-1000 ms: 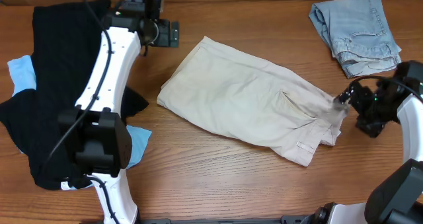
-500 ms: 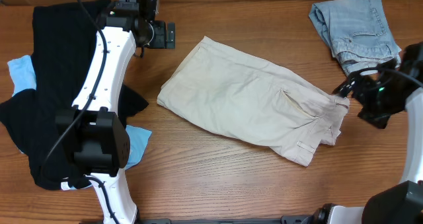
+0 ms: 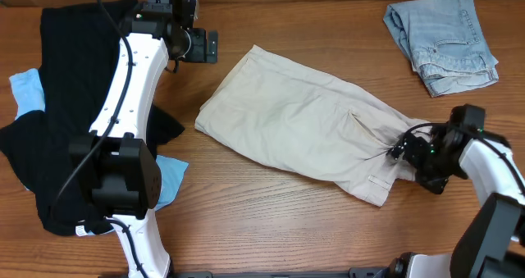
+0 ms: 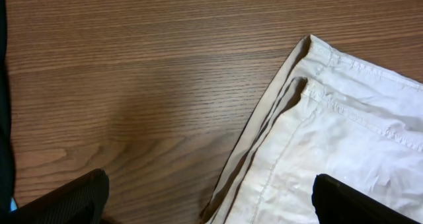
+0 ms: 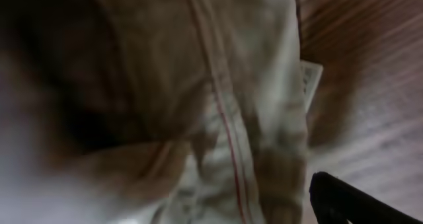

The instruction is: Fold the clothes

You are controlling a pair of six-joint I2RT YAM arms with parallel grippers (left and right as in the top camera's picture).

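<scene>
Khaki shorts (image 3: 303, 126) lie flat on the bench (image 3: 271, 229); right end effector (image 3: 400, 151) has dropped onto their waistband corner, grip unclear through blur, likely starting a fold. Left end effector (image 3: 207, 44) hovers spread, empty.

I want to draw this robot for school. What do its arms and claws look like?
Both arms are smooth white tubes with chunky black joints. A thin black cable runs along the white-and-black left arm, and the white-and-black right arm has thin black wires too. Each arm ends in a boxy black claw: the left claw and the right claw.
</scene>
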